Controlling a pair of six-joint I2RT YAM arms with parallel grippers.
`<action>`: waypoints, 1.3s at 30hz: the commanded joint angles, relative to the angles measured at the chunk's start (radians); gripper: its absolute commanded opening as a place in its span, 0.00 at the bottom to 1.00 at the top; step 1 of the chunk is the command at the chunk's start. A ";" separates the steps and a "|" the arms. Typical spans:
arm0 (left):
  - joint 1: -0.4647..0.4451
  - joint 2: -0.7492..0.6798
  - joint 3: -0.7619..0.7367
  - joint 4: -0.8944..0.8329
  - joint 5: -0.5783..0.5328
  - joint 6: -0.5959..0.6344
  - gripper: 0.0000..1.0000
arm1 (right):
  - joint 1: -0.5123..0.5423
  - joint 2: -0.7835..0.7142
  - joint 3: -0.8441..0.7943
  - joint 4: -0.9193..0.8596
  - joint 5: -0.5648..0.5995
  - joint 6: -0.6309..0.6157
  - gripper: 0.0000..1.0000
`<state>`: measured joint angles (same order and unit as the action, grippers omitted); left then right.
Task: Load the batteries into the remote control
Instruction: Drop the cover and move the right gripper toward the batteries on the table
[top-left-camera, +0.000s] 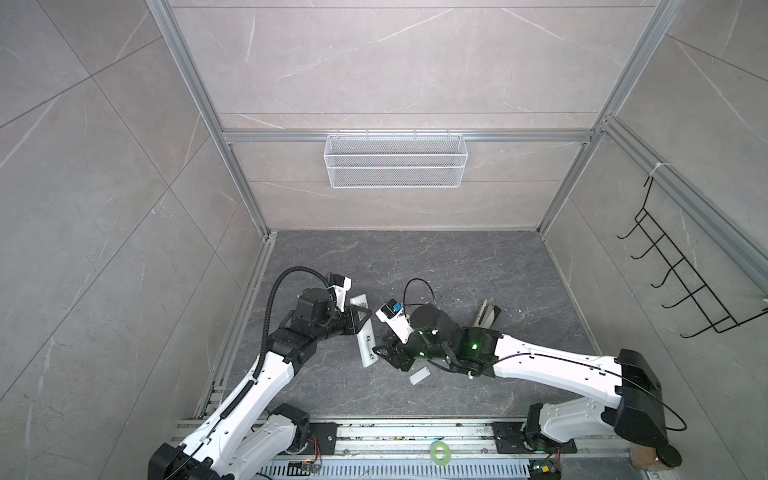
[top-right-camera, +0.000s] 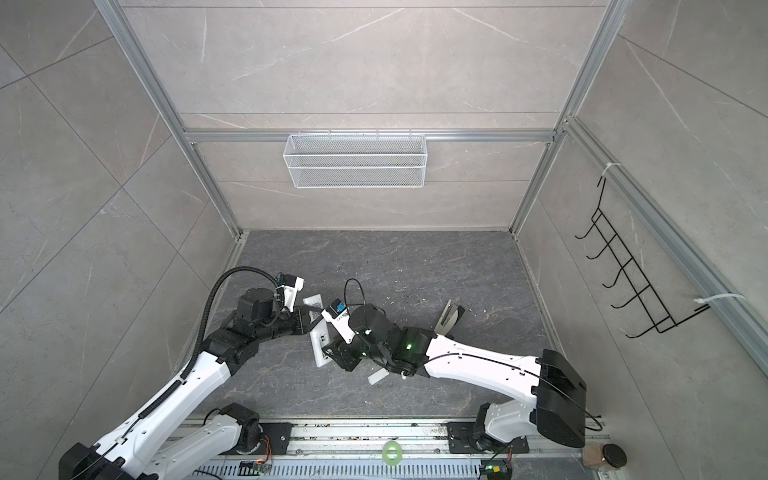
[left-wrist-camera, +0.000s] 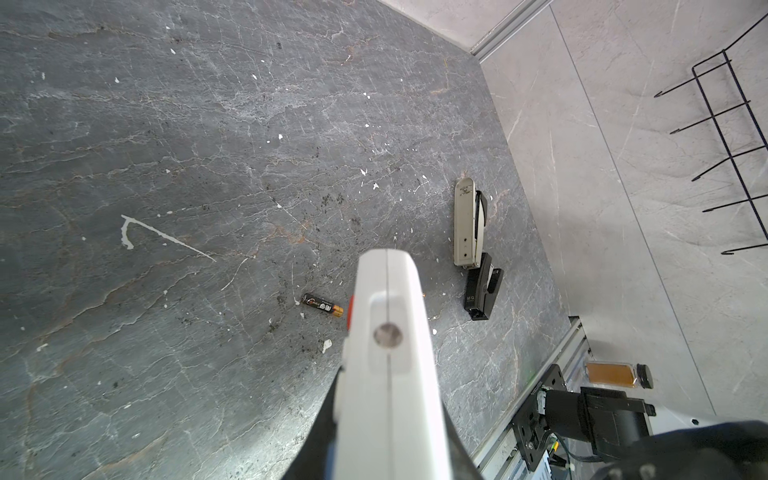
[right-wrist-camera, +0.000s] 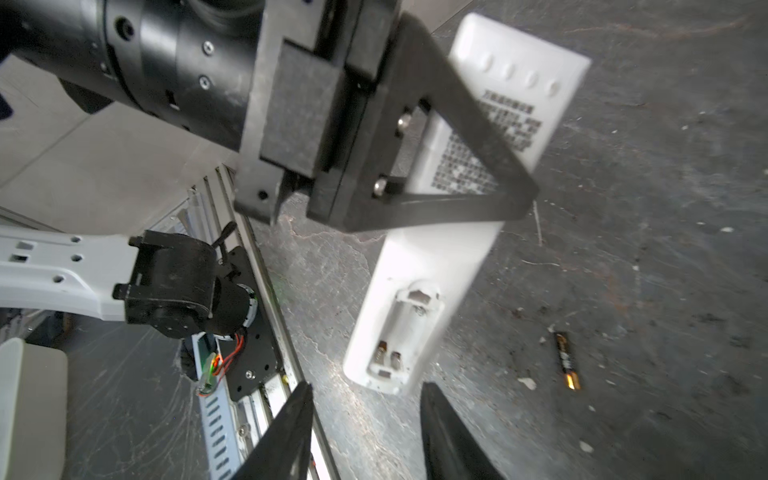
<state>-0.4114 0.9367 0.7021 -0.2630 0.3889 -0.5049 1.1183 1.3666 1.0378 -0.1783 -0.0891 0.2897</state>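
Remote control (right-wrist-camera: 419, 291) clamped in left pincer (top-left-camera: 360, 323); right pincer (right-wrist-camera: 368, 395) wide, empty.
Only my wrist views show a battery (right-wrist-camera: 567, 360) on bench (right-wrist-camera: 644, 187).

On the dark surface (top-left-camera: 415, 257), a splayed stapler (top-left-camera: 485, 316) and loose white cover (top-left-camera: 419, 376); on the walls, mesh basket (top-left-camera: 395, 160) and black hook rack (top-left-camera: 681, 274).

The long slim white plastic remote control (top-right-camera: 316, 347) is gripped by the left pincer (top-right-camera: 308, 322), left of the dark grey marbled desk's (top-right-camera: 415, 266) middle. A small white rectangular cover (top-right-camera: 377, 377) is seen lying nearer the front edge.
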 joint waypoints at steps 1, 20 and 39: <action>0.021 -0.016 0.005 -0.004 -0.009 0.018 0.00 | -0.012 -0.059 0.016 -0.156 0.095 -0.054 0.48; 0.117 0.002 -0.055 0.063 0.071 -0.047 0.00 | -0.241 0.288 0.243 -0.423 -0.011 -0.254 0.55; 0.177 0.022 -0.130 0.190 0.159 -0.131 0.00 | -0.248 0.549 0.360 -0.437 -0.064 -0.305 0.48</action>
<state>-0.2466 0.9604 0.5690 -0.1448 0.5079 -0.6071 0.8745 1.8847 1.3579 -0.6060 -0.1406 0.0093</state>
